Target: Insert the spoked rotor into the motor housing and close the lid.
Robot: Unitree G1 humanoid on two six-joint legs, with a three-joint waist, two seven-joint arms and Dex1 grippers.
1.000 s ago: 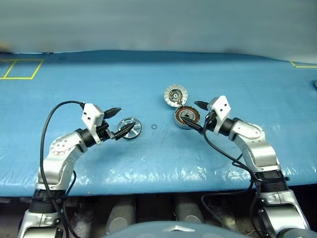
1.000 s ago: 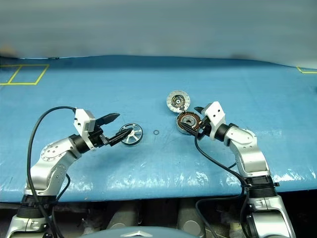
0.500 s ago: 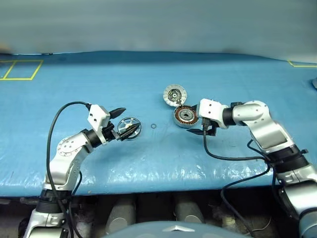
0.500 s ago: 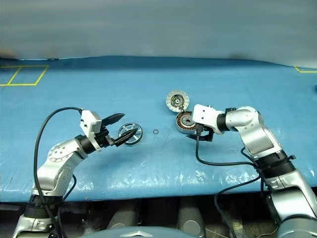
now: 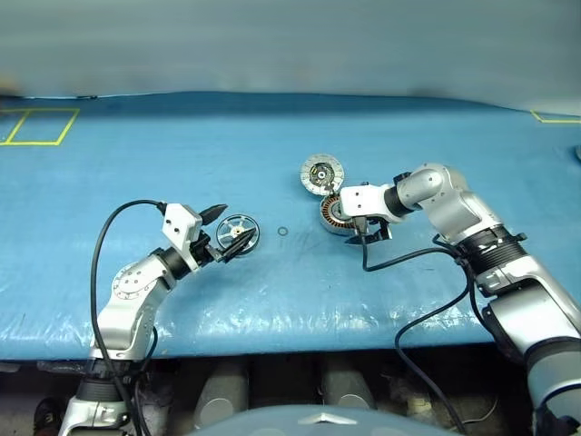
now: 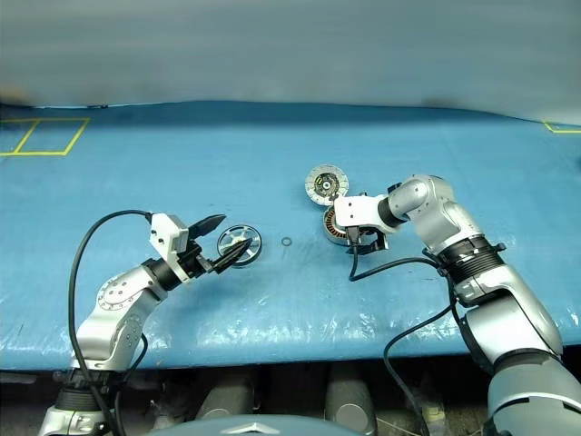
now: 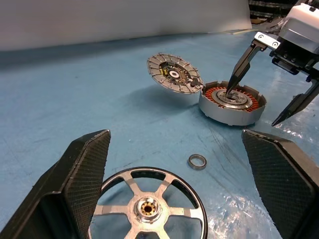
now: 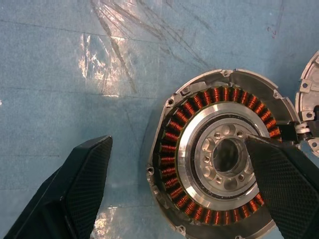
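Blue sheeting covers the desk (image 5: 381, 127), and the parts of the motor are laid out apart on it, each open to reach. The spoked rotor (image 5: 238, 233) rests on the left side, the motor housing (image 5: 338, 213) right of centre with its copper windings facing up, and the lid (image 5: 321, 173) is seen propped at a tilt just behind the housing, at its rim, apparently joined to it there, so the housing's cavity is left open for the rotor. A small loose ring (image 5: 282, 232) lies on the sheeting between rotor and housing.

The left end effector (image 5: 226, 232) is held low and nearly level, its fingers spread wide and nothing gripped; the rotor sits just ahead of it, with the near part of the rim lying between the two fingers in the left wrist view. This is judged to be a line-up for a grasp across the rim.

The right end effector (image 5: 363, 232) is angled steeply down over the housing, also wide open and empty. One finger (image 7: 239, 69) reaches down to the housing's silver centre, though contact cannot be confirmed; the other hangs outside the rim. Bracing of the housing is the likely purpose.
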